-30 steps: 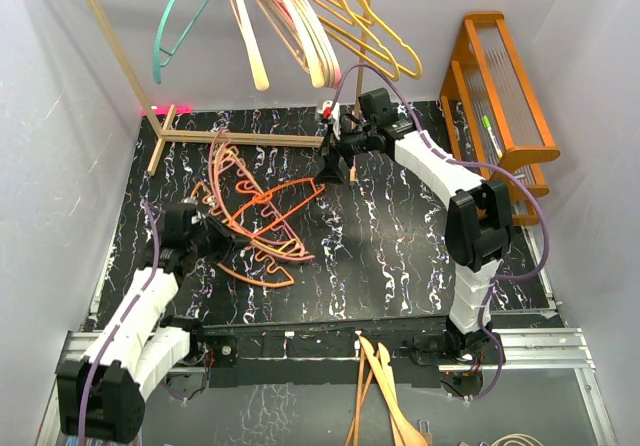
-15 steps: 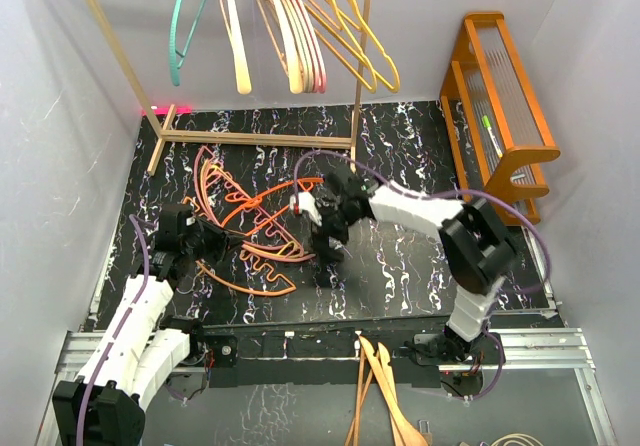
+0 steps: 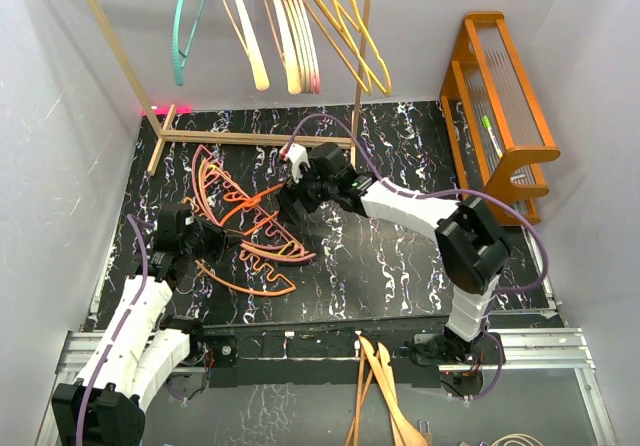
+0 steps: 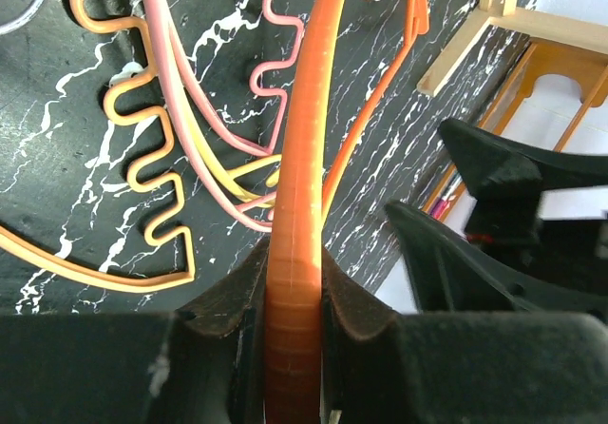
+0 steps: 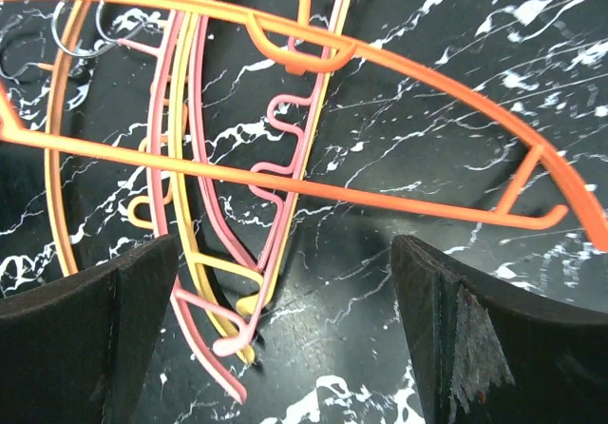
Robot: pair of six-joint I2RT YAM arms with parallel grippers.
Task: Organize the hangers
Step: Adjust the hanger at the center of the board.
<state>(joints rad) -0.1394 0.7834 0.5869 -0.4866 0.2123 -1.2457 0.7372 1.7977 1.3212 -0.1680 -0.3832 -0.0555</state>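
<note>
While left tool [image 4: 294, 302] pinches one orange hanger [image 4: 302, 158], right tool [image 5: 290, 315] spread over pink and yellow hangers.

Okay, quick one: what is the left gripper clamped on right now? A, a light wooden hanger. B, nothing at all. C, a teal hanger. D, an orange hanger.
D: in the left wrist view the left gripper has its jaws pressed against both sides of the thick bar of an orange hanger.

Hung hangers [image 3: 296, 61] hooks cut by top edge; orange hanger [image 4: 299, 205] lower end hidden btwn pads [image 4: 217, 312]
</note>
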